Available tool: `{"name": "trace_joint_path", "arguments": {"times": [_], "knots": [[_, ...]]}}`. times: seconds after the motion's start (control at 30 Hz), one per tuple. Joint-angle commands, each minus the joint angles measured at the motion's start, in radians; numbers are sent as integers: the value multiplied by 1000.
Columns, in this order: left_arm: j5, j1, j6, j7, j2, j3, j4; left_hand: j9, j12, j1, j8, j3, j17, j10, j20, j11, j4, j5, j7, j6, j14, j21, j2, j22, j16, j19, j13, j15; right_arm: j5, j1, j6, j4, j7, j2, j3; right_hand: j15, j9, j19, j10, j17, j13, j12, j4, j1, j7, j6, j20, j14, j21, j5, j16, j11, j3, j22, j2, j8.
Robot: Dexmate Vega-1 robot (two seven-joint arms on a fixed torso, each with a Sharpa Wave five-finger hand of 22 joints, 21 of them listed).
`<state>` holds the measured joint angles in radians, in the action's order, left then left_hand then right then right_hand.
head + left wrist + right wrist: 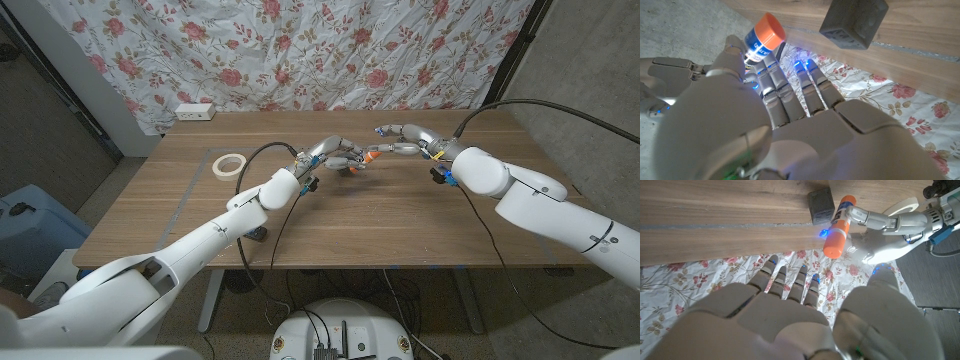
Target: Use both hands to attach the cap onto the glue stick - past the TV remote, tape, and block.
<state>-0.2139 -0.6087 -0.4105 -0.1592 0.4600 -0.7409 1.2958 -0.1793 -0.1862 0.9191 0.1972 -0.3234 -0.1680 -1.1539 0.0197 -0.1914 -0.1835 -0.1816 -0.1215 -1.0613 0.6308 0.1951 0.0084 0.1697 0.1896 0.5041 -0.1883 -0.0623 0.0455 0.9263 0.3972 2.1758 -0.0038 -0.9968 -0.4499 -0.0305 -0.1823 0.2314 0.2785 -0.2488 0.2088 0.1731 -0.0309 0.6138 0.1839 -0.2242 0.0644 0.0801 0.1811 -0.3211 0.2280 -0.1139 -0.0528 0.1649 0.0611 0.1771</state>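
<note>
**Glue stick** [838, 227]: hovering above the table [400, 220], mid-width and toward the far edge, between the two hands. The left hand [335, 154] is pinching it by the labelled part of the barrel. Its long axis is running at a steep slant to the table's width. The long orange end [832, 242] is pointing away from the left hand and toward the right hand. That end is probably the cap already sitting on the barrel, though the views are not showing whether it is pushed home.

**Right hand** [405, 138]: reaching in from the right edge, fingers spread and holding nothing. Its fingertips are lying just beside the stick's orange end. It is the free hand and the one the orange end is facing, so any press would be going along the stick's axis, against the left hand's hold.

**Block** [820, 201]: dark, sitting on the table just beneath the held stick.

**Tape** [231, 164]: white roll, lying flat toward the left edge, well apart from both hands.
</note>
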Motion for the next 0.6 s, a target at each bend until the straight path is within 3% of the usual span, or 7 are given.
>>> {"name": "trace_joint_path", "arguments": {"times": [0.03, 0.23, 0.6], "knots": [[9, -6, 7, -14, -6, 3, -3, -17, -6, 17, 7, -27, -1, -34, 5, -23, 18, -4, 36, -63, 11, -1, 32, 4, -3, -1, -5, -131, -44, 84, -20, 17, -102, 16, 45, -3, -1, 6, -28, -2, -2, 0, 9, -26, 2, 25, 8, -8, 6, 5, -5, -8, 2, 5, -6, -3], [11, -1, 4, -14, -10, 1, -11, -17, -6, 17, 7, -28, -1, -35, 4, -23, 18, -4, 39, -65, 11, -1, 33, 4, -3, -1, -5, -132, -61, 121, -54, 14, -139, 23, 61, -18, 1, -26, -61, 0, -8, 1, 17, -50, 7, 47, 13, -44, -3, 12, -17, -11, 11, 4, -8, -1], [17, 12, -7, -11, -18, -3, -34, -17, -6, 16, 7, -29, -1, -36, 4, -22, 18, -4, 40, -64, 12, 0, 32, 4, -3, 1, -5, -132, -57, 182, -124, 2, -220, 55, 71, -28, 3, -73, -101, 1, -18, 4, 38, -101, -15, 85, 6, -97, -6, 29, -29, -5, 25, 5, -21, 0]]}}
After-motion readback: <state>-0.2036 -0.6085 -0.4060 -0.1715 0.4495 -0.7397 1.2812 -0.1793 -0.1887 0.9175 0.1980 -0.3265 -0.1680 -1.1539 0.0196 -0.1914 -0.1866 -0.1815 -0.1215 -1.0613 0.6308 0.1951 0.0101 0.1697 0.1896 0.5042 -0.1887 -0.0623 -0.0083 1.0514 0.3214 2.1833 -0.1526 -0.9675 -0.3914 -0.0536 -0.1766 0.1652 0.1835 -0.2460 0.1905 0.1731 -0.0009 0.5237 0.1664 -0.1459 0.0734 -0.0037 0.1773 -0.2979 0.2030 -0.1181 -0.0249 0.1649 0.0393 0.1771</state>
